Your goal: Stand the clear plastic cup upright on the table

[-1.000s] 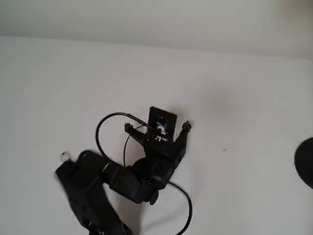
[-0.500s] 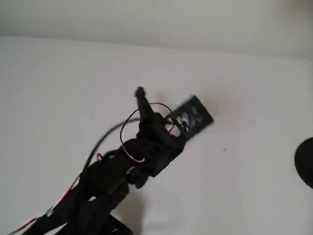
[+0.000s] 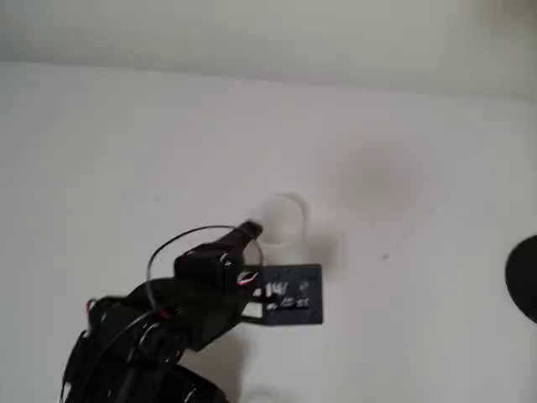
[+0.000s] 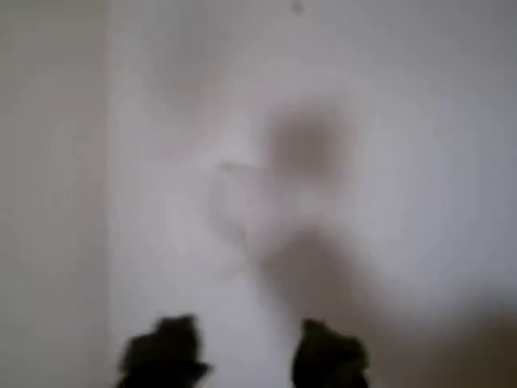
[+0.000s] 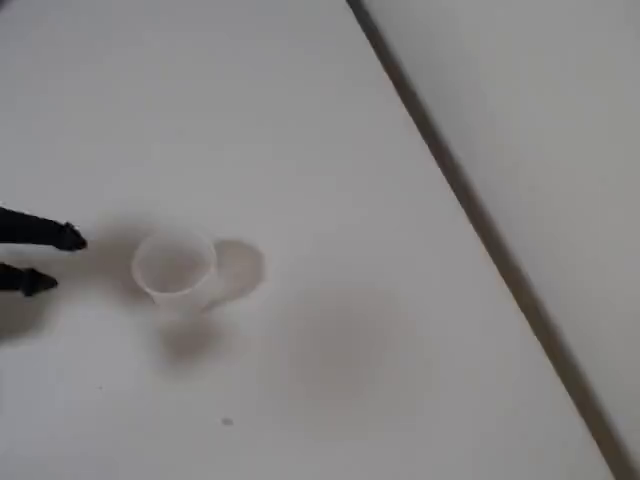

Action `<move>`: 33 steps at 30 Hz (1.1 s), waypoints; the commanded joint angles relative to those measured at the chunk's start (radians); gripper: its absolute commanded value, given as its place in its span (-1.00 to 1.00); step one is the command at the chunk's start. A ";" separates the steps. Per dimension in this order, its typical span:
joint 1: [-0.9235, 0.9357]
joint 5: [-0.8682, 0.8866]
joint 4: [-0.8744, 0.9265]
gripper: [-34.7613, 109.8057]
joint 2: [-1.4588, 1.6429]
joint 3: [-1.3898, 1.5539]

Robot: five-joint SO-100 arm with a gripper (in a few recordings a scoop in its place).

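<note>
The clear plastic cup (image 5: pixel 175 270) stands on the white table (image 5: pixel 300 120), and it looks upright with its round rim facing up. From above, the cup (image 3: pixel 284 217) is a faint whitish ring. My gripper (image 5: pixel 55 260) is open just left of it in the fixed view, not touching it and holding nothing. In the overhead view the gripper (image 3: pixel 268 248) sits just below and left of the cup, with one fingertip (image 3: pixel 250 228) close to the rim. The wrist view is blurred: the gripper (image 4: pixel 246 356) is at the bottom and the cup (image 4: pixel 238 202) is a pale outline ahead.
A dark round object (image 3: pixel 524 277) lies at the right edge of the overhead view. The table's far edge meets a wall (image 5: pixel 470 200). A small dark speck (image 3: pixel 385 256) marks the tabletop right of the cup.
The arm has swung and drawn back toward the lower left of the overhead view. The cup, hidden under the gripper before, now stands free.
</note>
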 commanded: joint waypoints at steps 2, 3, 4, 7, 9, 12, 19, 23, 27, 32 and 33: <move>-0.058 0.021 0.089 -0.51 0.247 0.138; -0.049 0.015 0.084 -0.52 0.244 0.169; -0.046 0.015 0.086 -0.52 0.247 0.202; -0.035 0.025 0.066 -0.52 0.249 0.302; -0.043 0.038 0.066 -0.52 0.249 0.365; -0.041 0.060 0.063 -0.52 0.249 0.387; -0.049 0.057 0.063 -0.52 0.249 0.387; -0.051 0.057 0.063 -0.52 0.249 0.387; -0.051 0.057 0.063 -0.52 0.249 0.387; -0.051 0.057 0.063 -0.52 0.249 0.387; -0.051 0.057 0.063 -0.52 0.249 0.387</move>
